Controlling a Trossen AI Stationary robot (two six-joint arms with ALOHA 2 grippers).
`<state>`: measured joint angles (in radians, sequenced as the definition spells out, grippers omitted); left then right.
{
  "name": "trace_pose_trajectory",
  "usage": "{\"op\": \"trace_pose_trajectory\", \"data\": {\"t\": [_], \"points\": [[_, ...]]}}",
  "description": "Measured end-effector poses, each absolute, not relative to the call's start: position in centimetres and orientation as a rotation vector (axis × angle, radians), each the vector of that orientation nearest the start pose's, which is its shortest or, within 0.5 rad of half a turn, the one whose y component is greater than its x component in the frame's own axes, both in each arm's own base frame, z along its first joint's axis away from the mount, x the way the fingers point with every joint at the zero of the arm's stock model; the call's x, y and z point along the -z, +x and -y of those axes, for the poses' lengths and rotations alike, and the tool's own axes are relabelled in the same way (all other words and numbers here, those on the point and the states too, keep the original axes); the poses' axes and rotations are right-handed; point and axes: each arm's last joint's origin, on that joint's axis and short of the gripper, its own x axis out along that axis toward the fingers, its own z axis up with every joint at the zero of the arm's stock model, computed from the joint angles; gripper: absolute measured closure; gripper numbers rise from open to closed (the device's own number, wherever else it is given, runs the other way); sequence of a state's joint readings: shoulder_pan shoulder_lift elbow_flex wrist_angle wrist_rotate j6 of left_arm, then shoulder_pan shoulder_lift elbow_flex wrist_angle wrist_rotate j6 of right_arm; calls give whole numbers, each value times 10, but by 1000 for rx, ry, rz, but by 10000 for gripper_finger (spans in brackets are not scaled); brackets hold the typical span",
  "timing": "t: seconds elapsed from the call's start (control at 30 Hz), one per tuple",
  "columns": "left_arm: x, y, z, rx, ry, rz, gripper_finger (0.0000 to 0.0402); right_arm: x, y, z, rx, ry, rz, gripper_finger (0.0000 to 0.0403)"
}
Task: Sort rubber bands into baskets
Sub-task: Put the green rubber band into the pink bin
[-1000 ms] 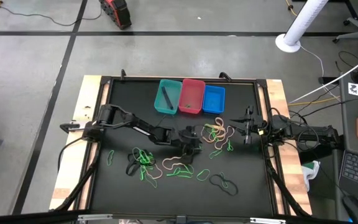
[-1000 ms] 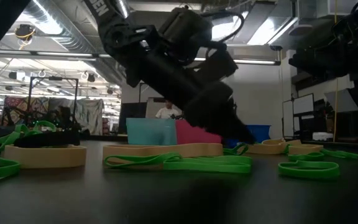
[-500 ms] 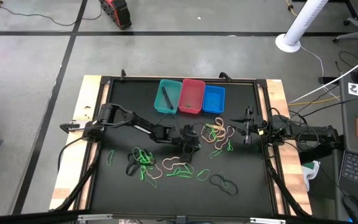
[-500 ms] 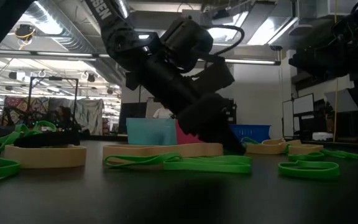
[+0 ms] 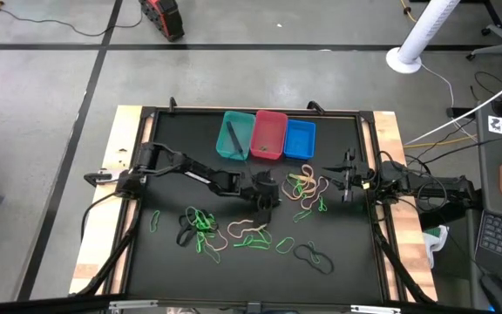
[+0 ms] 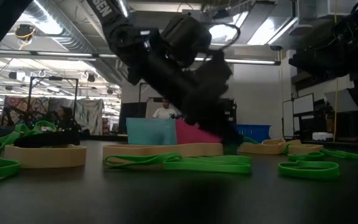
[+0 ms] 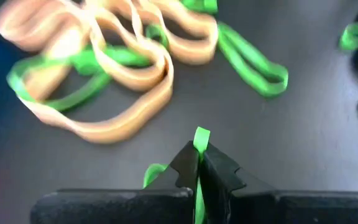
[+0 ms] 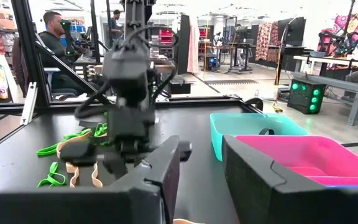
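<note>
Three baskets stand side by side at the table's far middle: teal (image 5: 234, 135), red (image 5: 269, 134) and blue (image 5: 299, 139). Loose green, tan and black rubber bands lie in heaps on the black table, one heap (image 5: 308, 187) right of centre and one (image 5: 203, 222) nearer the front. My left gripper (image 5: 267, 197) (image 7: 198, 163) is at the table's middle, just left of the right heap, shut on a green rubber band (image 7: 201, 138). My right gripper (image 5: 347, 180) (image 8: 201, 180) waits open at the table's right edge with nothing between its fingers. My left gripper pinches a green band between its two fingertips. A short bit of the band (image 7: 201, 137) sticks out past the tips, and a loop (image 7: 153, 173) shows beside the left finger. The fingers slant down from the table's left side. Whether the band's rest lies on the table is hidden.
Tan and green bands (image 7: 104, 81) lie just ahead of the left gripper. A black band (image 5: 312, 255) lies near the front right, and a dark band lies in the teal basket. Cables run along the table's wooden side rails (image 5: 389, 139).
My left gripper has shut on the green band and has shifted slightly toward the table's far edge, rising a little. The other bands and my right arm have kept still.
</note>
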<state>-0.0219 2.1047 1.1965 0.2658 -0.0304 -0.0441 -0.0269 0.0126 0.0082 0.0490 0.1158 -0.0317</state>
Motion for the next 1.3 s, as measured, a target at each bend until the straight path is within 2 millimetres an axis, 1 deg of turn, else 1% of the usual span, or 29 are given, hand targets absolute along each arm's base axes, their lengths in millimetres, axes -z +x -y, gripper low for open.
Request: {"op": "trace_pose_trajectory", "data": {"t": [0.13,0.3,0.4,0.53,0.7,0.83,0.97,1.2,1.3], "points": [[-147,428,-7,-56,-46,-562,396,-170,98,6,143,-29,41,281],[-186,421,-37,-114,-22,-465,396,-170,98,6,143,-30,40,281],[-203,414,-60,-165,-5,-424,398,-170,98,6,143,-30,40,281],[-217,405,-93,-246,-14,-386,397,-170,98,6,143,-30,40,281],[-217,393,-130,-339,-35,-403,398,-170,98,6,143,-30,39,281],[-212,386,-148,-387,-66,-440,398,-170,98,6,143,-30,39,281],[-210,382,-154,-404,-81,-463,374,-170,98,6,143,-30,39,281],[-209,383,-152,-443,-93,-464,296,-170,98,6,143,-30,38,281],[-209,384,-150,-443,-123,-458,273,-170,98,6,143,-30,38,281]]}}
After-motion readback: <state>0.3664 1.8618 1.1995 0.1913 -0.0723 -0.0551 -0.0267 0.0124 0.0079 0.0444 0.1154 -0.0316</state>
